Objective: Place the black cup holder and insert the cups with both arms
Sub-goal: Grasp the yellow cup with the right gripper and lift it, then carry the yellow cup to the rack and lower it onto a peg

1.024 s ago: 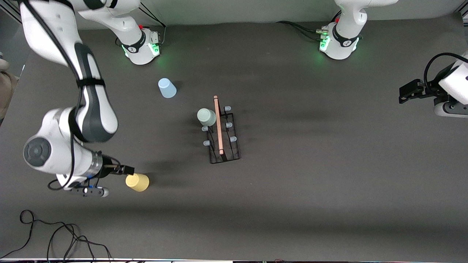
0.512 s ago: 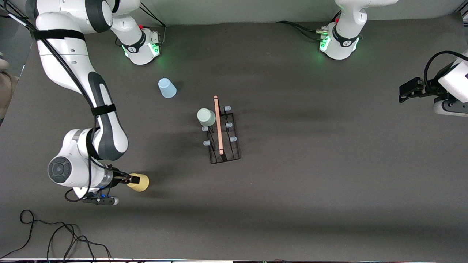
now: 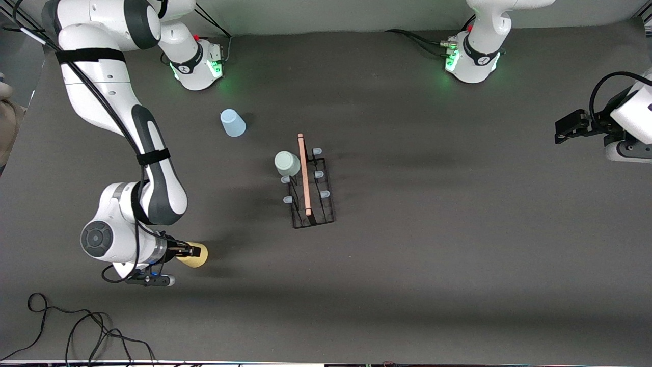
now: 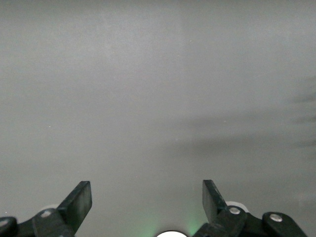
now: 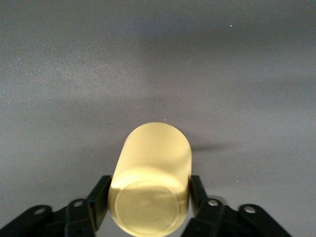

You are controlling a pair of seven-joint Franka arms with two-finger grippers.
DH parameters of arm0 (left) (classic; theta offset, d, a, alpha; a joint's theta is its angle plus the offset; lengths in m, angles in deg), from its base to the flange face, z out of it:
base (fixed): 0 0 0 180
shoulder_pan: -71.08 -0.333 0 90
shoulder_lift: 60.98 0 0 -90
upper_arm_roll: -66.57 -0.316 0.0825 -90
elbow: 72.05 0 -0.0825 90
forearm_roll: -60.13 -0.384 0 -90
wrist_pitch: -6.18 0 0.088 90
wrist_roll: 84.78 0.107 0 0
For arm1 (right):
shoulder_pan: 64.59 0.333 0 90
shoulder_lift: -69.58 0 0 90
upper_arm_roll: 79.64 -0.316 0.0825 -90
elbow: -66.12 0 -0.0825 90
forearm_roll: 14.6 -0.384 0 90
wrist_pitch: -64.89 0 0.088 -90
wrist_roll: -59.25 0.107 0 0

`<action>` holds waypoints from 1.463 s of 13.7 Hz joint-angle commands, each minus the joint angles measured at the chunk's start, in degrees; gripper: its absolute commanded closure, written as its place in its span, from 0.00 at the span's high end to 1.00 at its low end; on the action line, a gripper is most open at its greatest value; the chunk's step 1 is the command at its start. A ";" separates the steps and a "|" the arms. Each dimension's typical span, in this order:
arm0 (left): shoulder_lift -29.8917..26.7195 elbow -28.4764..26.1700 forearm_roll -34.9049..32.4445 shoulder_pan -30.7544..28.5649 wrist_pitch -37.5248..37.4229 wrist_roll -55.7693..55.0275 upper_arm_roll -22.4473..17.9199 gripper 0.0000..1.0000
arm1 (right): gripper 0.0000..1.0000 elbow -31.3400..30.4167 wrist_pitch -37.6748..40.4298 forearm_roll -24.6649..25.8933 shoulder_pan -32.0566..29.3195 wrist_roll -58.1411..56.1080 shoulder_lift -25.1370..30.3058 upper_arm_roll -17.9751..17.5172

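The black cup holder (image 3: pixel 311 196) stands mid-table, its wooden rod handle (image 3: pixel 304 173) on top. The pale green cup (image 3: pixel 287 163) sits on one of its pegs, on the side toward the right arm. The light blue cup (image 3: pixel 233 123) stands upside down nearer the right arm's base. My right gripper (image 3: pixel 196 251) is closing on the yellow cup (image 3: pixel 197 256) at table level; in the right wrist view its fingers (image 5: pixel 101 193) are at both sides of the cup (image 5: pixel 153 163), whose closed end faces the camera. My left gripper (image 3: pixel 564 131) waits, open and empty (image 4: pixel 146 190), at the left arm's end of the table.
Loose black cables (image 3: pixel 76 331) lie at the table's near edge toward the right arm's end. The dark table mat (image 3: pixel 433 244) is bare between the holder and the left gripper.
The right arm has swung in and lowered toward the yellow cup, and its fingers now sit around the cup. The left arm has barely moved.
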 commanded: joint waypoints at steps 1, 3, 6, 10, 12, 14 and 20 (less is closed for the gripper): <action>-1.08 -0.58 -0.15 0.61 0.07 -0.47 -0.39 1.00 | 0.31 1.73 1.53 -1.11 1.33 -0.10 0.77 0.27; -1.34 -0.58 -0.15 0.70 -0.37 -0.38 -0.31 1.00 | 0.28 2.34 5.84 -1.72 3.70 3.57 3.31 0.27; -1.08 -0.14 -0.24 0.70 -0.46 -0.38 -0.31 1.00 | 0.28 2.35 7.25 -1.72 11.60 15.34 7.44 0.36; -0.20 -0.23 -0.41 0.97 0.07 -0.64 -0.31 1.00 | 0.28 2.43 9.98 -1.72 19.44 31.25 12.72 0.53; 0.59 -0.14 -0.33 0.61 0.77 -0.56 -0.39 1.00 | 0.28 2.52 11.03 -1.90 19.62 34.00 13.78 0.27; 0.77 -0.14 -0.50 0.53 0.77 -0.56 -0.39 1.00 | 0.28 2.52 11.48 -2.07 22.07 36.89 13.70 0.27; 0.77 0.30 -0.94 0.79 1.22 -0.47 -0.39 1.00 | 0.28 2.08 10.95 -5.59 24.19 36.90 12.64 0.27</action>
